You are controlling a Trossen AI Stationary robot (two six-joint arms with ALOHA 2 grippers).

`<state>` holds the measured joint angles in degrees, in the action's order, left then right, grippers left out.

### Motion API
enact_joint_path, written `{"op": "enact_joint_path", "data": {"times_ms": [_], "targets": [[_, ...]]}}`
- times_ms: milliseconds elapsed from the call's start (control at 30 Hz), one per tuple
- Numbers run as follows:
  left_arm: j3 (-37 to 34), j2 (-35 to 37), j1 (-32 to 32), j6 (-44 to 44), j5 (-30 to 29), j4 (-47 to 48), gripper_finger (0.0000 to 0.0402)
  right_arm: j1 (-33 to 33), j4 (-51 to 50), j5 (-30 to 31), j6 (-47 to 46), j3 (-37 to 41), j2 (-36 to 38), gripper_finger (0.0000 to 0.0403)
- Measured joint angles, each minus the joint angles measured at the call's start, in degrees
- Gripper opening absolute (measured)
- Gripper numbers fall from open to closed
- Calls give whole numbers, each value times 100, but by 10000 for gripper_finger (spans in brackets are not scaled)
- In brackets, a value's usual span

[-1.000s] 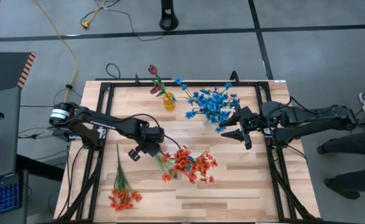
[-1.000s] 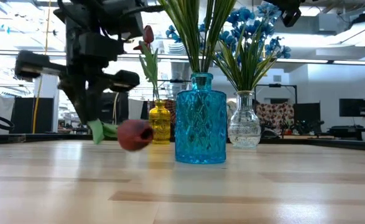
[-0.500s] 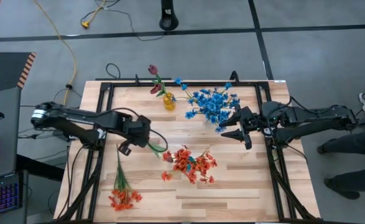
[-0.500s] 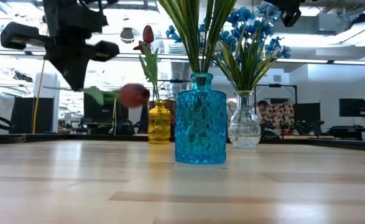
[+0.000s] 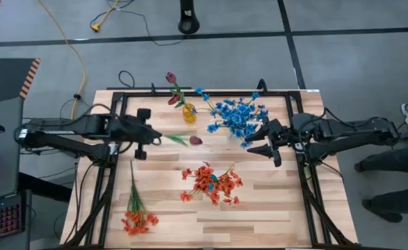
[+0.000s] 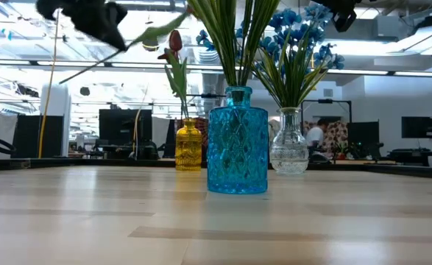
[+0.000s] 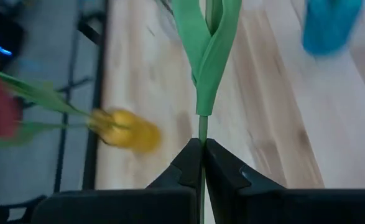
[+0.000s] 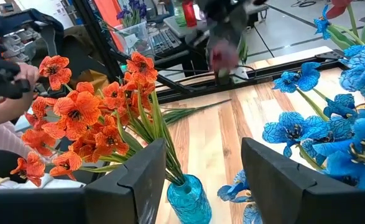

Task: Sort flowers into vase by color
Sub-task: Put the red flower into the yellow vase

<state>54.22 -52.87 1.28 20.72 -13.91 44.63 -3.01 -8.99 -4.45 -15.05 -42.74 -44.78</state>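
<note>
My left gripper [image 5: 150, 137] is shut on a maroon tulip-like flower [image 5: 196, 140], held high over the table's left middle. Its bud points toward the clear vase of blue flowers [image 5: 237, 117]. A yellow vase [image 5: 188, 112] at the far edge holds another maroon tulip [image 5: 170, 78]. The blue glass vase [image 6: 238, 140] holds orange-red flowers [image 5: 210, 182]. One orange-red spray [image 5: 135, 208] lies flat on the table near the left front. My right gripper [image 5: 260, 141] hangs open at the right, beside the blue flowers. My left gripper pinches the flower's thin green stem [image 7: 202, 127] between its two fingertips, just below the leaves [image 7: 208, 43]. The stem runs out forward along the fingers, toward the table's right. The flower is lifted clear of the table; its bare lower stem [image 6: 72, 72] sticks out behind the gripper.
The three vases stand close together in the table's middle and far part. A black frame [image 5: 113, 104] runs around the tabletop. Bare wood [image 5: 273, 208] lies at the near right. A person's hands [image 8: 8, 68] show beyond the table in the right wrist view.
My left gripper has risen from the table beside the blue glass vase and drawn back toward the left and far edges, rolling as it went. The maroon flower, whose bud was low by the table, is now lifted clear and high.
</note>
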Motion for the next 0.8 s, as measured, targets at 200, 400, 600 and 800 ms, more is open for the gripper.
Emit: {"op": "enact_joint_path", "data": {"times_ms": [200,400,600,800], "targets": [[-394,310,136,-123,140,-1754,0,0,0,0,7,0,-2,235],[-1709,419,138,18,212,-4914,0,2,-2,0,9,0,-1,235],[-3172,295,138,404,211,-8601,0,2,-5,0,14,0,-2,235],[-3951,139,143,709,-138,-10943,0,2,-2,2,56,0,0,235]]}}
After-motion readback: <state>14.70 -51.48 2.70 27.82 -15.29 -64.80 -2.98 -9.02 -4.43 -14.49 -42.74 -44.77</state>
